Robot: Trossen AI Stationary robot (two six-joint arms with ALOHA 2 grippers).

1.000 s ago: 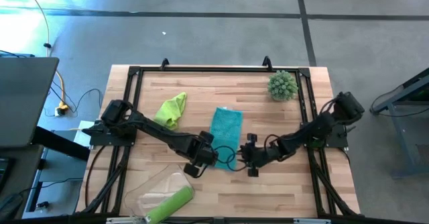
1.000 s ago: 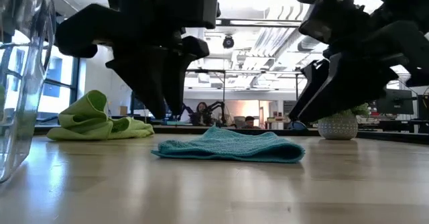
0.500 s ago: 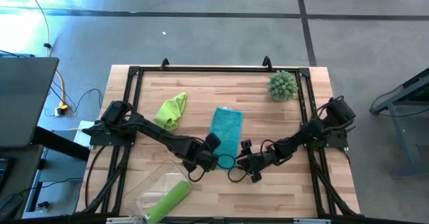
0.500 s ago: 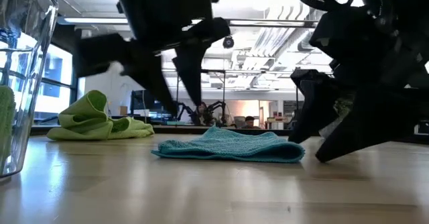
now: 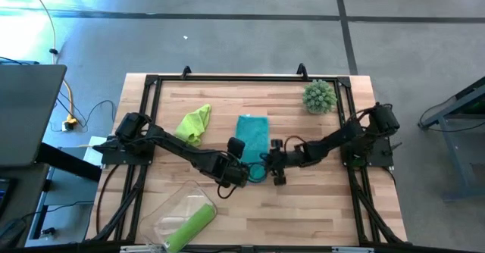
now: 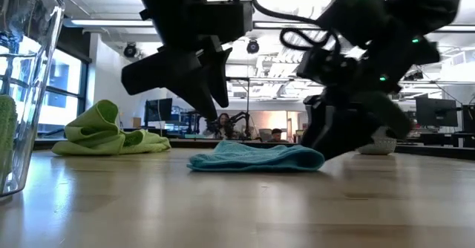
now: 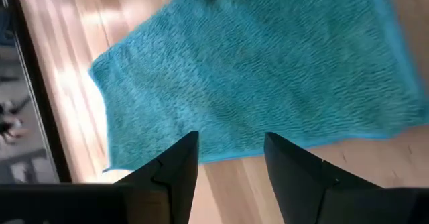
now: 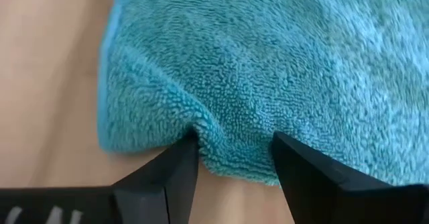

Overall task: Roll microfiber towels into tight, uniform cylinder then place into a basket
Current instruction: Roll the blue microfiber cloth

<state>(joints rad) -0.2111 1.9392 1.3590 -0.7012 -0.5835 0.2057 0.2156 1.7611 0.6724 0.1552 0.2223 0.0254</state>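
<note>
Two grippers flank the near half of the teal towel, mid-desk: the right gripper has its spread fingers digging into the hem, seemingly to start a roll, while the left gripper hovers spread just short. One rolled green towel already lies in the basket at the near-left corner.

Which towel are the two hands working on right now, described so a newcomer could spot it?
Start at the wooden table and look to its middle, where both arms meet. The teal towel lies flat there, with the left hand above its left edge and the right hand part open at the right edge. It is the only blue cloth; the crumpled green towel sits beside it, and the rolled green towel lies in the clear basket.
</note>
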